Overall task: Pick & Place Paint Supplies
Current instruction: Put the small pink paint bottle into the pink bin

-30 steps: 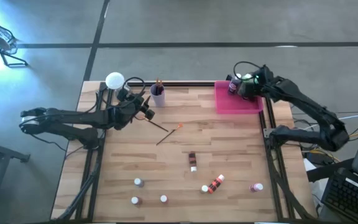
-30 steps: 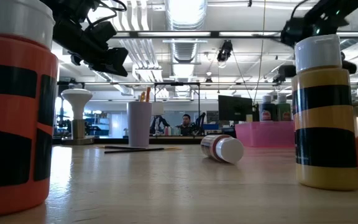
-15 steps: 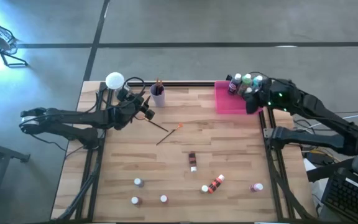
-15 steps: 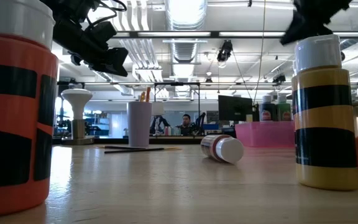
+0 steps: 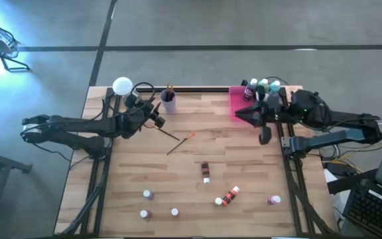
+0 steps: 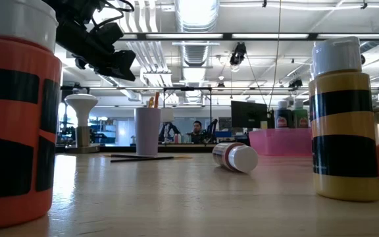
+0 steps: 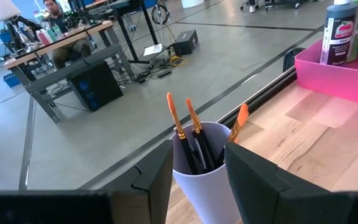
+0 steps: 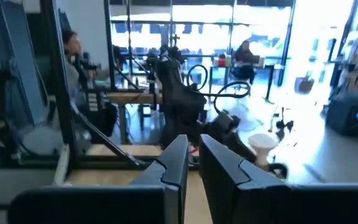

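Small white-capped paint bottles are scattered on the near half of the wooden table, one lying on its side (image 5: 205, 171) and another striped one (image 5: 227, 196). Two thin brushes (image 5: 178, 139) lie flat at mid-table. Three bottles (image 5: 264, 85) stand in the far end of the pink tray (image 5: 244, 99). The lilac cup (image 5: 169, 103) holds several brushes (image 7: 185, 127). My left gripper (image 5: 160, 118) hovers open, above and just short of the cup (image 7: 201, 180), touching nothing. My right gripper (image 5: 239, 114) is shut and empty, level above the tray's near left corner, pointing toward the table's left.
A white mushroom-shaped lamp (image 5: 122, 85) stands at the far left corner beside the cup. In the low view an orange-and-black bottle (image 6: 15, 118) and a yellow-and-black one (image 6: 344, 125) stand close to the near edge. Bare wood lies between the brushes and the tray.
My right gripper has swung away from the bottles at the tray's far end, toward the table's near and left side, rising out of the low view and turning until it points level toward the left. The bottles in the tray stay standing. The left arm has kept still.
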`<state>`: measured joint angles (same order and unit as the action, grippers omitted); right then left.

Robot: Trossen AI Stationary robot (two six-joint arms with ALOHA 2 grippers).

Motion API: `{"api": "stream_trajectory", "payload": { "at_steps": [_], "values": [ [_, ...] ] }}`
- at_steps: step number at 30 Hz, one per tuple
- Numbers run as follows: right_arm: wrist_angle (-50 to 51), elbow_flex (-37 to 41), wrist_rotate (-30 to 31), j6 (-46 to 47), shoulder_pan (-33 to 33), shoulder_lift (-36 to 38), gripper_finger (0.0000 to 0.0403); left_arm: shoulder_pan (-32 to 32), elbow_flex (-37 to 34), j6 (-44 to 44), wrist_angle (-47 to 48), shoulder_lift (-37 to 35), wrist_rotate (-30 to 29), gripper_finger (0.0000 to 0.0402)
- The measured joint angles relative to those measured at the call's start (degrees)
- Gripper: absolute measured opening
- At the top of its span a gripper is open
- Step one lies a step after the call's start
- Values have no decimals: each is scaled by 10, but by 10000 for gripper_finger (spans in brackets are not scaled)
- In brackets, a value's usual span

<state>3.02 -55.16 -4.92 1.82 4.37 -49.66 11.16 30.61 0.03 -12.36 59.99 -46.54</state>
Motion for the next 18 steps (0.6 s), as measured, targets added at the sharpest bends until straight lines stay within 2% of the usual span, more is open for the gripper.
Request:
{"api": "stream_trajectory", "payload": {
  "at_steps": [6, 9, 11, 14, 18],
  "values": [
    [1, -61, 13, -20, 0, -77, 58, 0, 0, 0, 0, 0, 0, 151],
    [15, -86, -1, 8, 0, -116, 66, 0, 0, 0, 0, 0, 0, 151],
    [98, -117, -32, -6, 0, -147, 73, 0, 0, 0, 0, 0, 0, 151],
    [312, -172, -41, -14, -9, -194, 84, 0, 0, 0, 0, 0, 0, 151],
    [551, -219, -40, 85, -35, -250, 94, 0, 0, 0, 0, 0, 0, 151]
  ]
}}
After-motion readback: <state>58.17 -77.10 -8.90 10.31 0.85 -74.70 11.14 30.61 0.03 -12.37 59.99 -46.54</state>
